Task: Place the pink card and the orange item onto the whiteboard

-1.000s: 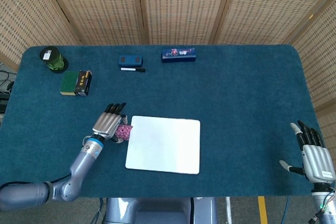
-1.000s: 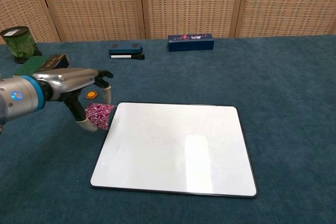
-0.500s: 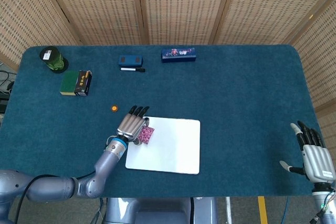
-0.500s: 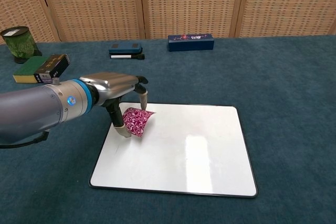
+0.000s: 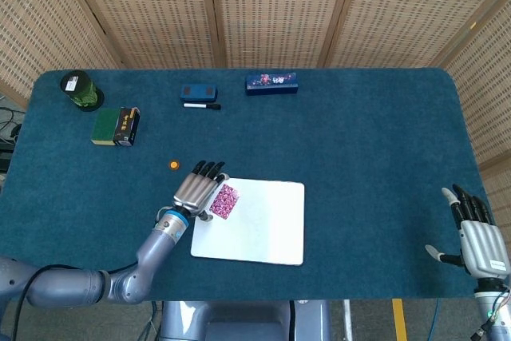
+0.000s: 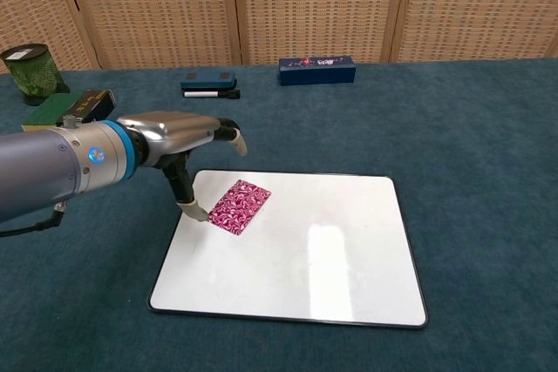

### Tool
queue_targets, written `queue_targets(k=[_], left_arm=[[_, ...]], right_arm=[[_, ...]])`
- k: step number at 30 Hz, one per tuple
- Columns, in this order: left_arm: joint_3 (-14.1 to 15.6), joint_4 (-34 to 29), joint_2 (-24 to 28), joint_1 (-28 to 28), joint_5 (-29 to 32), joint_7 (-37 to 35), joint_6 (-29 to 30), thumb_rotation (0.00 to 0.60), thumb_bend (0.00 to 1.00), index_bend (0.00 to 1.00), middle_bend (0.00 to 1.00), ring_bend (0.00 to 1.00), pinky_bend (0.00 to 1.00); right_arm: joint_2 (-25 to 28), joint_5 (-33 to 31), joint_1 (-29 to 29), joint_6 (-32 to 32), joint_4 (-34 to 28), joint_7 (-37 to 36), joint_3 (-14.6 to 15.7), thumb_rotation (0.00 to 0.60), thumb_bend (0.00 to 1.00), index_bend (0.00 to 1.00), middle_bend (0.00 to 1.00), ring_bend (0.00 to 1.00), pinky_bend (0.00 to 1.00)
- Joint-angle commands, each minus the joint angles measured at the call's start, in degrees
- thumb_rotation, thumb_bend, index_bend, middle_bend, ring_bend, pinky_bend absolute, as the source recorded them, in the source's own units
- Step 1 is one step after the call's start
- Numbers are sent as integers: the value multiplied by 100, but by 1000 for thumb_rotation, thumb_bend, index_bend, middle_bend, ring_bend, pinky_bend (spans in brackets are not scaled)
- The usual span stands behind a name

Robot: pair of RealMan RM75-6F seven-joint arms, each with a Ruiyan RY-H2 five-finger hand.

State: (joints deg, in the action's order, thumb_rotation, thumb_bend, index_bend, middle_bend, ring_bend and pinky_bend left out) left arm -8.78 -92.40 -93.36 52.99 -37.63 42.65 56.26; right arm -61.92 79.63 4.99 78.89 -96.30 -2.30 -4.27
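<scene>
Since half a second ago, the pink card [image 6: 239,206] has dropped out of your left hand's [image 5: 199,190] fingers and now lies flat on the whiteboard [image 6: 331,259], in its upper left corner. Before, it hung tilted between thumb and finger; now it rests face up, with the thumb tip touching or just beside its left edge. I cannot tell which.

Your left hand, in the lower left centre of the head view, has released the card. Its fingers are spread and slightly curved above the board's left edge, holding nothing. The forearm runs back toward the lower left corner of the frame.

Just above and left of that hand, the orange item [image 5: 173,165] sits on the blue table [image 5: 375,141], off the whiteboard and near its upper left corner. In the chest view your hand hides it.

To the right of the card, most of the whiteboard's surface is bare white. Past its right edge, open blue cloth stretches across the right half of the table.

At the lower right corner of the head view, your right hand [image 5: 477,233] hovers near the table's right edge, fingers extended and apart, holding nothing.
</scene>
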Motion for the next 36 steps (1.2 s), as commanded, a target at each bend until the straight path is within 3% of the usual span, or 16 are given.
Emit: queue_targets(k=[1, 9, 13, 17, 22, 27, 36], left_arm=[[17, -48, 205, -87, -302, -220, 45, 600, 0, 165, 0, 0, 0], [-145, 795, 376, -55, 85, -370, -96, 600, 0, 170, 0, 0, 0], [-165, 1277, 354, -2, 233, -455, -340, 600, 2, 225, 0, 0, 0], [-181, 1689, 270, 12, 292, -620, -556, 600, 71, 297, 0, 0, 0], [-132, 2209, 90, 30, 295, -765, -814, 600, 101, 304, 0, 0, 0], [-104, 2414, -25, 21, 224, -877, -905, 600, 235, 323, 0, 0, 0], [-128, 2811, -316, 3, 114, -1074, -947, 600, 285, 380, 0, 0, 0]], right_arm=[[-1, 4, 0, 2, 1, 2, 2, 600, 0, 0, 0, 0, 0], [-5, 3, 3, 0, 1, 16, 3, 600, 0, 0, 0, 0, 0], [-4, -12, 10, -16, -3, 28, 0, 600, 0, 0, 0, 0, 0], [0, -24, 16, -32, -9, 37, -1, 600, 0, 0, 0, 0, 0], [6, -30, 19, -42, -15, 46, 3, 600, 0, 0, 0, 0, 0], [9, -37, 20, -48, -20, 59, 4, 600, 0, 0, 0, 0, 0], [6, -35, 15, -35, -25, 78, 8, 600, 0, 0, 0, 0, 0]])
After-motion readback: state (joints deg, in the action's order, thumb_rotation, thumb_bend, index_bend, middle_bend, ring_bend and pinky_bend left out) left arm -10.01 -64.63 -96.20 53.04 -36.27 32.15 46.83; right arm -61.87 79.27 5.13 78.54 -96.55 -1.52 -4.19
